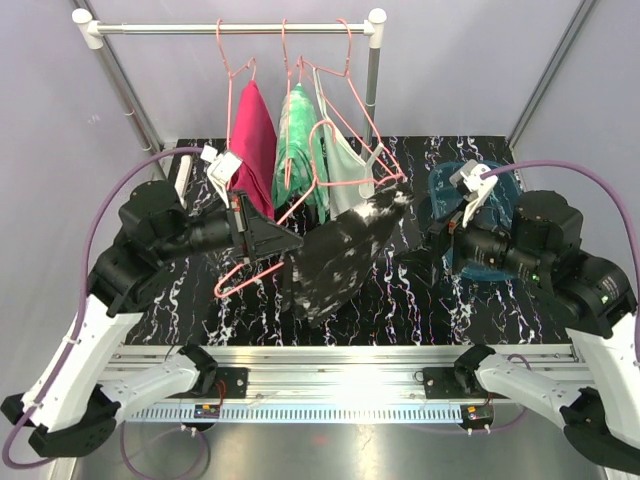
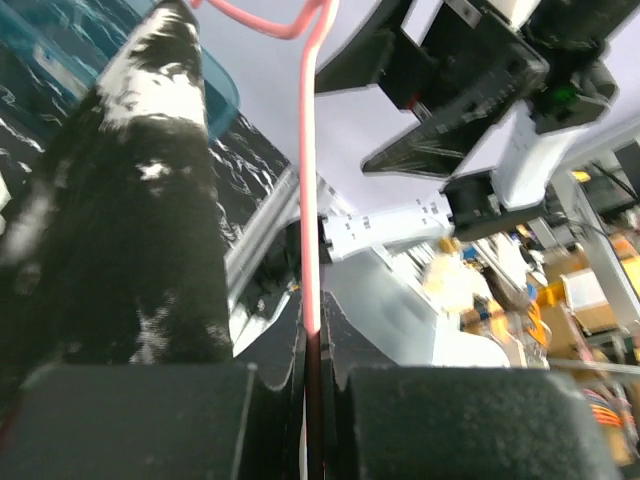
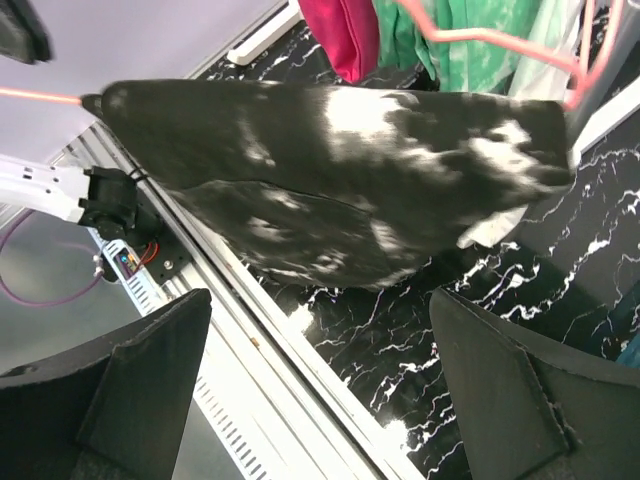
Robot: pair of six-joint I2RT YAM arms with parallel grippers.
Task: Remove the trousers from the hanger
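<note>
Black trousers with white mottling (image 1: 340,255) hang over the bar of a pink wire hanger (image 1: 243,272), held high above the table in front of the rack. My left gripper (image 1: 262,240) is shut on the hanger's wire at its left end. In the left wrist view the pink wire (image 2: 310,200) runs straight between the closed fingers, with the trousers (image 2: 130,200) to its left. My right gripper (image 1: 440,235) stands open to the right of the trousers and apart from them. The right wrist view has the trousers (image 3: 340,180) ahead of its wide-spread fingers (image 3: 130,390), nothing between them.
A clothes rail (image 1: 230,28) at the back carries pink hangers with a red garment (image 1: 255,140), a green one (image 1: 298,150) and a pale one (image 1: 345,165). A teal bin (image 1: 480,215) sits behind the right gripper. The metal front rail (image 1: 340,355) borders the marbled table (image 1: 420,300).
</note>
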